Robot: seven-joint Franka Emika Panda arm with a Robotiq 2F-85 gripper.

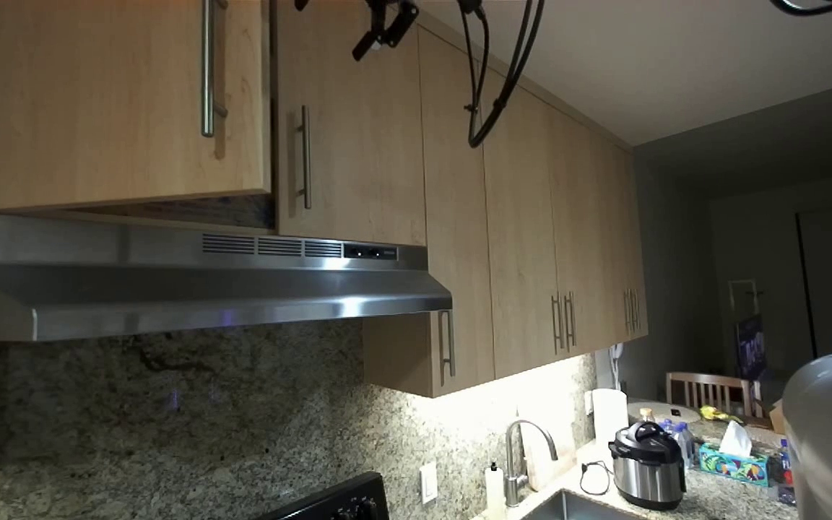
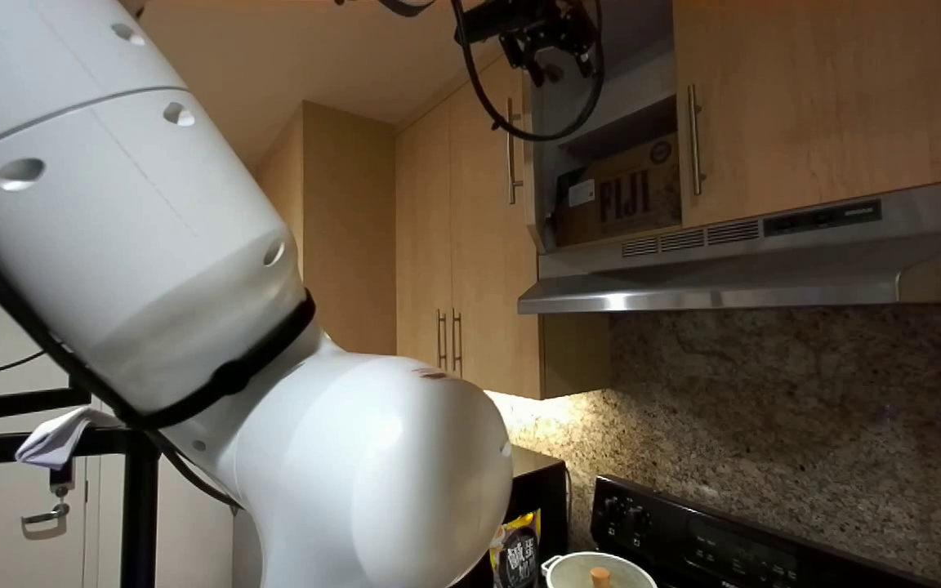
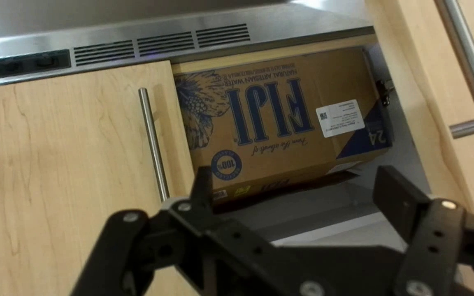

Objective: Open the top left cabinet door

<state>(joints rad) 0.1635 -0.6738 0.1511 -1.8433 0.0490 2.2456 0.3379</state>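
The top left cabinet door (image 1: 98,101), light tan wood with a silver bar handle (image 1: 208,68) along its right edge, stands partly swung out from the cabinet. In an exterior view the door (image 2: 532,175) shows nearly edge-on. In the wrist view, which is upside down, the door (image 3: 420,107) and its handle (image 3: 469,55) are at the right. My gripper (image 3: 298,185) is open, with nothing between its fingers. It is in front of the cabinet opening, one finger close to the door's edge; I cannot tell if they touch. In an exterior view the gripper (image 2: 560,72) is near the top.
A brown FIJI carton (image 2: 626,192) stands inside the opened cabinet. The matching door (image 2: 830,106), handle on its left edge, is shut beside it. The range hood (image 1: 134,282) runs below. A cable (image 2: 519,131) loops under the wrist. Tall doors (image 1: 524,238) flank the hood.
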